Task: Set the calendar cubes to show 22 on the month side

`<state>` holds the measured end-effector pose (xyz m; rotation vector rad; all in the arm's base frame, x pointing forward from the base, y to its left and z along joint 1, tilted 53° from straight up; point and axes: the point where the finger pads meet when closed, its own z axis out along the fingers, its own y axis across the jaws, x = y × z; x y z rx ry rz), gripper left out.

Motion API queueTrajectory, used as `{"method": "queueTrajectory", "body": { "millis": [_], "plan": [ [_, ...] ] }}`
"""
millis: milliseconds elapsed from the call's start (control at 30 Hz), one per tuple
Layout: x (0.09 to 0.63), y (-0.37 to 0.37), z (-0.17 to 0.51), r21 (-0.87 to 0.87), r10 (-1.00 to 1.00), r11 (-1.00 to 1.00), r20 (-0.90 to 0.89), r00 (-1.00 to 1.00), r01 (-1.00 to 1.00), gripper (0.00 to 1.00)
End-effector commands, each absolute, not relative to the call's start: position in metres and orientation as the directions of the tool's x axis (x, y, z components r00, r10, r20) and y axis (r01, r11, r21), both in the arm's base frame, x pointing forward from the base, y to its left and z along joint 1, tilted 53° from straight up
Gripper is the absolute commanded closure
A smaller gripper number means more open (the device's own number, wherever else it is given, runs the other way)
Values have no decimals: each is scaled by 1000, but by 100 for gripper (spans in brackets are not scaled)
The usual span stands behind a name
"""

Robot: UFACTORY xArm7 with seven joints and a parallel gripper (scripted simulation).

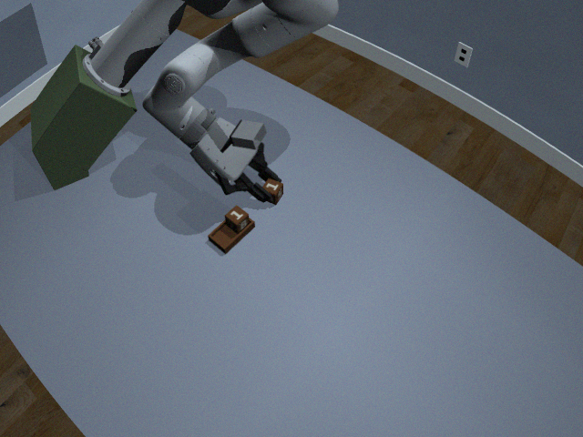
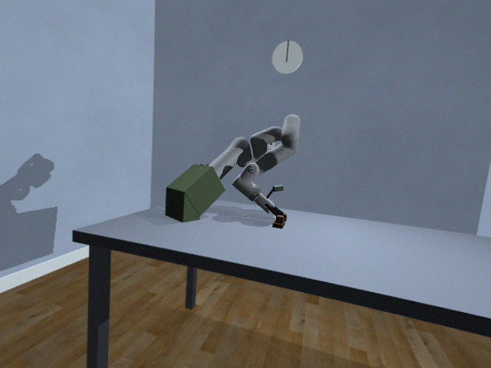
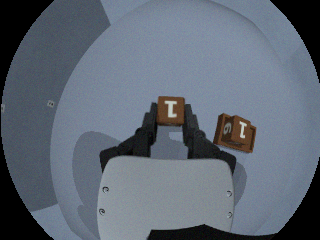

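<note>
A brown tray (image 1: 219, 236) (image 2: 277, 226) (image 3: 252, 139) lies flat on the table. One brown cube (image 1: 237, 218) (image 2: 279, 218) (image 3: 242, 131) stands in it, a white 1 on top and a 6 or 9 on one side; part of the tray's floor beside it is bare. The loose cube (image 1: 271, 187) (image 3: 171, 117) is outside the tray, also with a 1 on top. My gripper (image 1: 273, 190) (image 3: 170, 111) is shut on the loose cube, a finger against each of two opposite sides. The month's name and the cubes' undersides are not visible.
The tray stands close beside the gripper, to its right in the wrist view. The arm's green base block (image 1: 79, 127) (image 2: 196, 192) is at the table's far-left part in the top view. The table's dark edge (image 2: 238, 272) shows in the exterior view.
</note>
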<state>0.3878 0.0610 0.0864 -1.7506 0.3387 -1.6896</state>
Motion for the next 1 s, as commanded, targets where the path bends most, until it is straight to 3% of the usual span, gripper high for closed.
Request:
{"method": "queueTrajectory", "body": {
  "millis": [0, 967],
  "plan": [
    [388, 60, 86, -619, -609, -742, 783, 126, 259, 71],
    [381, 49, 96, -619, -609, -742, 783, 126, 259, 71]
  ]
}}
